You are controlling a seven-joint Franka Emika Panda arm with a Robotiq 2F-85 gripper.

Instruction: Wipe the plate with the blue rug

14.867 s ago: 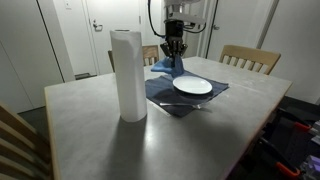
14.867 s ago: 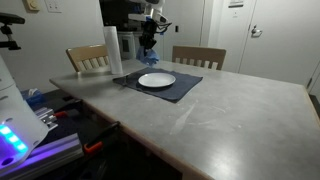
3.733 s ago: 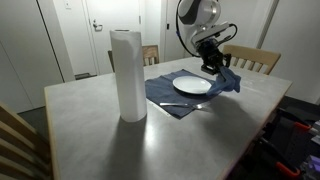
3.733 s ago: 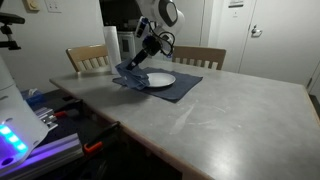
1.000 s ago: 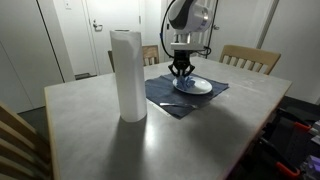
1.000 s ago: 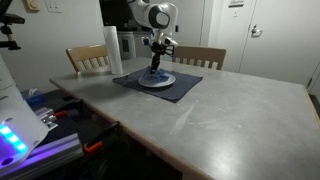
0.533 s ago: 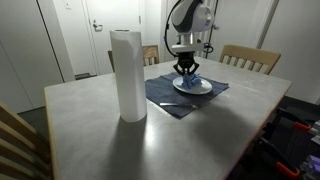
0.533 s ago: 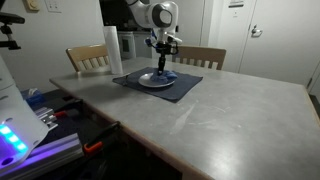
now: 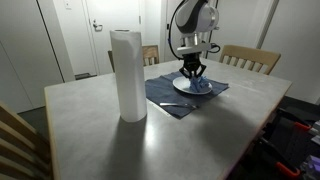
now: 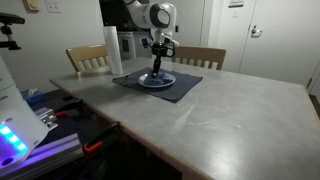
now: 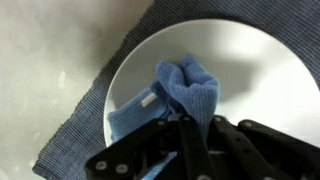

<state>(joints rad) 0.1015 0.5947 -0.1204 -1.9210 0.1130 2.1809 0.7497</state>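
Now, gripper (image 11: 197,128): its fingers are sitting pinched together with a fold of the blue rug (image 11: 185,90) caught between them; in both exterior views it is pointing straight down over the plate (image 9: 203,88).
Arm: it is reaching in from above the table and bending down to the plate, as an exterior view (image 10: 156,72) is showing at the gripper.
Blue rug: it is lying bunched on the white plate (image 11: 255,70), spreading from the middle toward the rim in the wrist view, with a small pale tag showing on it; the gripper is holding it down against the plate surface.
Plate: it is resting on the dark placemat (image 9: 168,98), toward the mat's far end, and the mat is lying flat on the grey table.
Placemat: in the wrist view its woven edge (image 11: 90,105) is curving around the plate, with bare tabletop (image 11: 40,60) beyond it.
Paper towel roll (image 9: 127,75): it is standing upright on the table, well apart from the plate.
Chairs: two wooden chairs (image 10: 88,58) (image 10: 198,56) are standing pushed up to the table's far edge, behind the mat.
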